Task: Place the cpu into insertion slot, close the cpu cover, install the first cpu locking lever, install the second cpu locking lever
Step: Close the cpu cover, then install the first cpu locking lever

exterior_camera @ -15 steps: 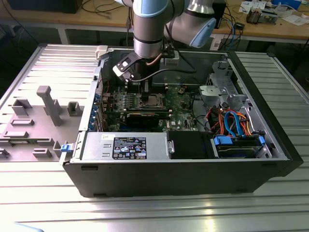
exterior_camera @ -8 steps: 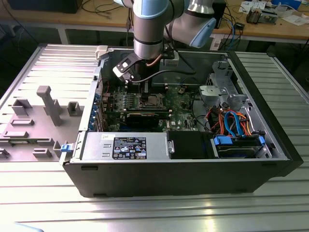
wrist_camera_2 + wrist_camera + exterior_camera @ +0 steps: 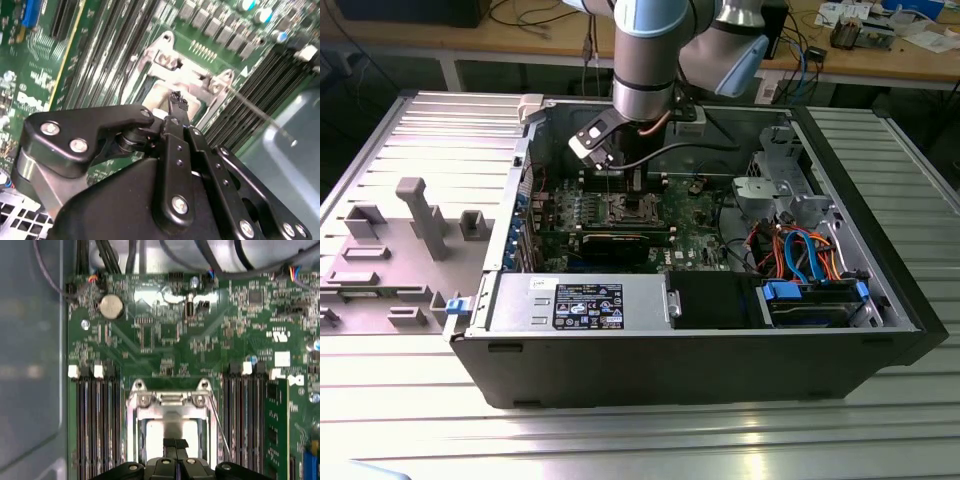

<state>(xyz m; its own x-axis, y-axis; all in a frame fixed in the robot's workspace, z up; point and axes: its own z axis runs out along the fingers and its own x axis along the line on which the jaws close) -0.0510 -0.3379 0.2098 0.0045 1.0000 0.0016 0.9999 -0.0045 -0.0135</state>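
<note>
Pointing down at the cpu inside the lowered cpu cover, the gripper has its fingertips pinched together.

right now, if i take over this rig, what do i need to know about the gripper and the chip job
Gripper: shut, nothing seen between its fingertips, just above the socket in the open computer case.
Chip: a pale silver square sits in the socket, so it looks placed.
Cover: its metal frame lies around the chip; I cannot tell if it is fully flat.
Lever: one thin rod stands free beside the socket, not latched. I cannot make out the other.
Left: both levers, perhaps the cover too.
</note>
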